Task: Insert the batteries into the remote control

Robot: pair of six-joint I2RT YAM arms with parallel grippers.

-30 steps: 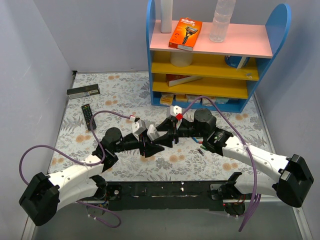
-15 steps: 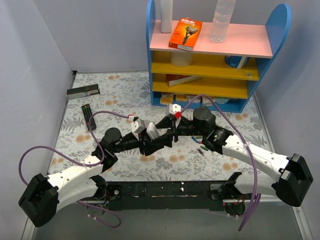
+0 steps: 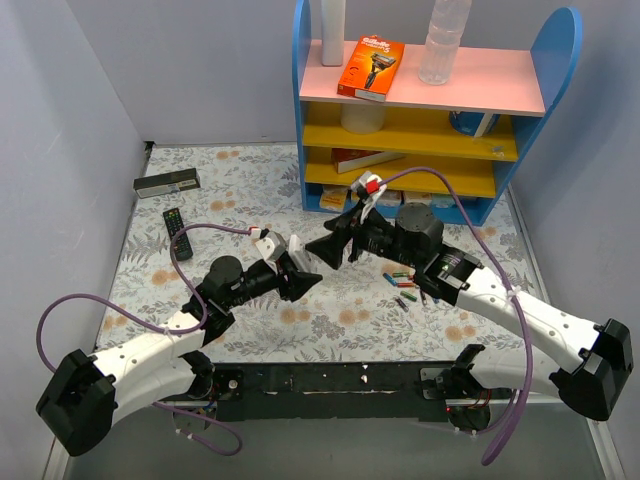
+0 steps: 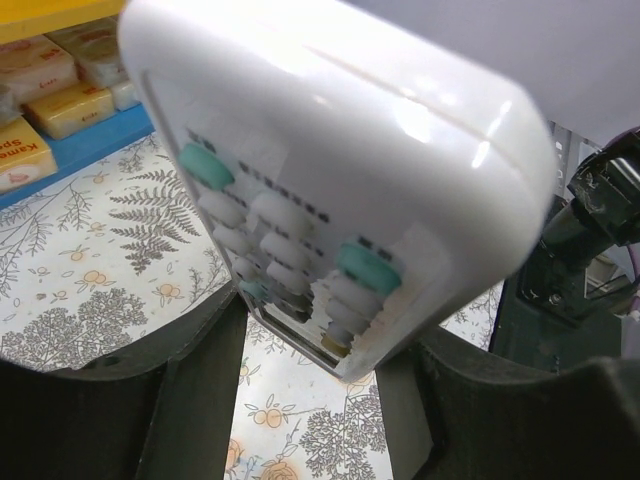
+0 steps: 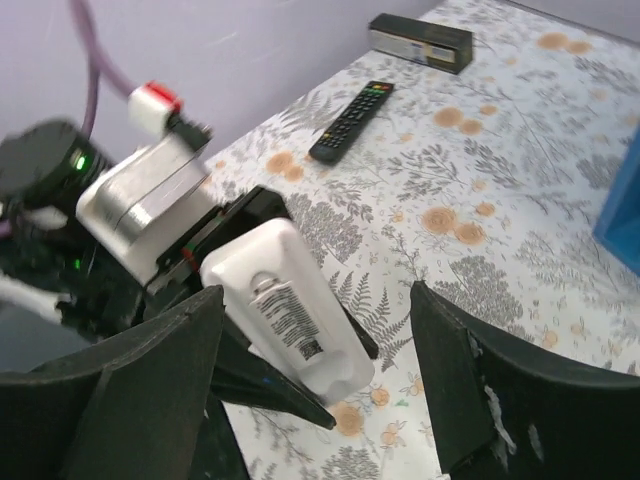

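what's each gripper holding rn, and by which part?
Left gripper holds the remote control, fingers pinching its long edges near one end. Right gripper is open, holding nothing.

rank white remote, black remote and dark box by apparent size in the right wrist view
1. white remote, though it is nearest the camera
2. dark box and black remote, too alike to rank
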